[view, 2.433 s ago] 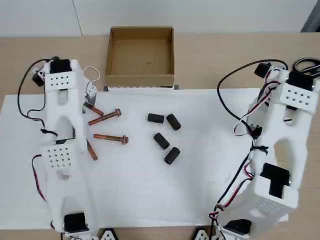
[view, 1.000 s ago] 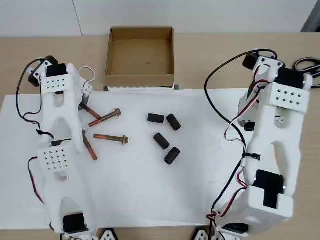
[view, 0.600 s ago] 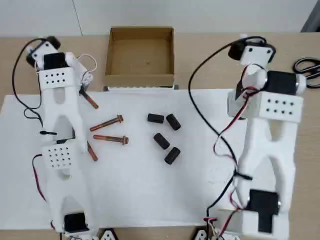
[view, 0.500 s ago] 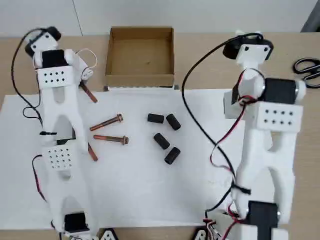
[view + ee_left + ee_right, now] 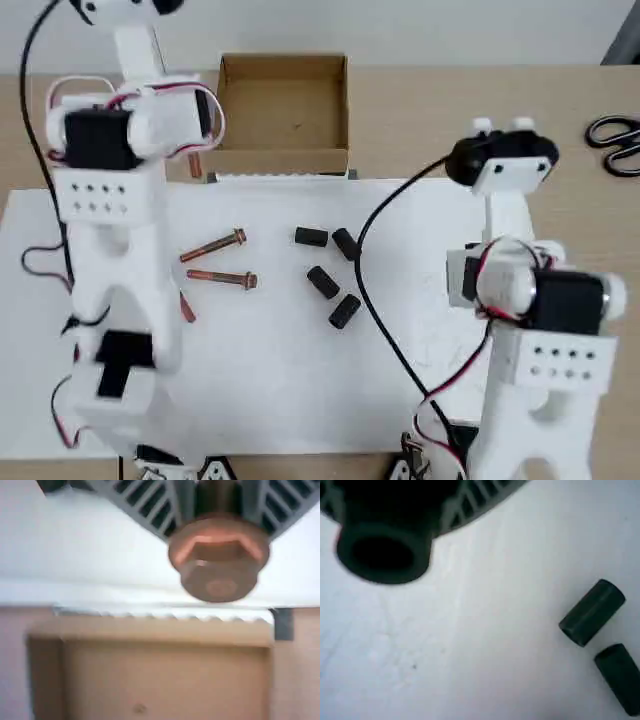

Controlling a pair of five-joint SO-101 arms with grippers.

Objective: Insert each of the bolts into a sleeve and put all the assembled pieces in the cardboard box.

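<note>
Copper-coloured hex-head bolt point(image 5: 219, 557) sits pinched between the grey ribbed fingers of the left gripper point(image 5: 219, 497), its head turned toward the wrist camera. Seen from above, the held bolt hangs just outside the front left corner of the open brown cardboard box point(image 5: 282, 160), not over its inside.

The right gripper point(image 5: 395, 510) is clamped around a black cylindrical sleeve point(image 5: 382, 555), whose hollow end shows, over the white sheet point(image 5: 300, 400).

Three more copper bolts point(image 5: 222, 277) lie on the sheet's left part, one of them partly hidden by the left arm. Four loose black sleeves point(image 5: 322, 281) cluster near the sheet's middle, well apart from both grippers.

The sheet covers a light wooden table point(image 5: 420, 110). Black-handled scissors point(image 5: 615, 130) rest on the wood at the far right edge. A pale wall point(image 5: 400, 25) runs behind the table.
</note>
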